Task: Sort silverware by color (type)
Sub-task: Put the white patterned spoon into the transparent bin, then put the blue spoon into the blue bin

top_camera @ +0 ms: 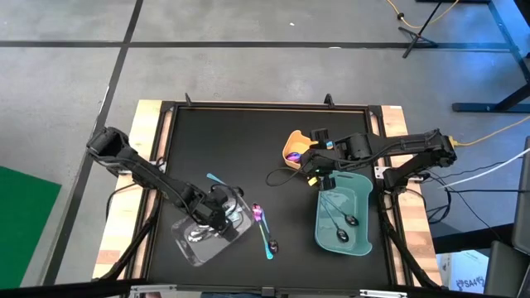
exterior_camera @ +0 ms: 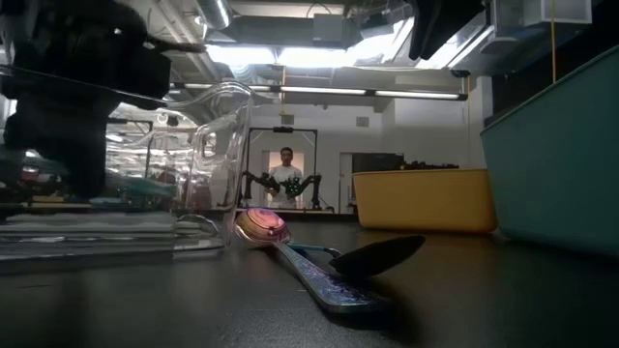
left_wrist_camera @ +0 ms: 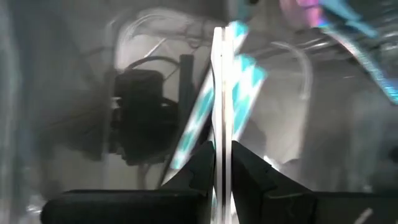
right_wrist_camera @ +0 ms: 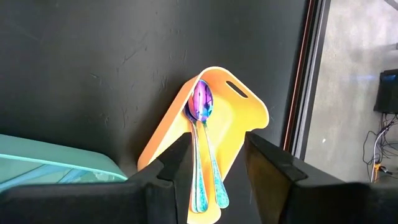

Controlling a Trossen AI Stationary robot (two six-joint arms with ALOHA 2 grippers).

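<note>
My left gripper [top_camera: 219, 211] hangs over the clear tray [top_camera: 192, 248], shut on a thin bright strip [left_wrist_camera: 219, 93] seen edge-on, seemingly a silver utensil. Silver pieces [top_camera: 199, 234] lie in that tray. My right gripper [top_camera: 315, 171] is open and empty above the yellow tray [right_wrist_camera: 239, 121], where iridescent blue-purple spoons [right_wrist_camera: 200, 102] lie side by side. Two dark-headed spoons [top_camera: 342, 222] rest in the teal tray [top_camera: 364, 199]. On the table lie a purple spoon [top_camera: 258, 213], a teal-handled dark-headed spoon [top_camera: 269, 245] and a teal handle [top_camera: 214, 179]. My left gripper pinches the bright strip [left_wrist_camera: 219, 140] between its two fingers [left_wrist_camera: 202, 165], coming from above and pointing down into the clear tray. The strip shows only its narrow edge and runs straight out past the fingertips. Which part of the utensil is held cannot be told.
The three trays stand on a black mat framed by a wooden table edge [top_camera: 149, 165]. Yellow tray [exterior_camera: 416, 198] and teal tray [exterior_camera: 561, 155] sit close together on the right. Bare mat lies at the far middle. A person [exterior_camera: 286, 179] stands far off in the room.
</note>
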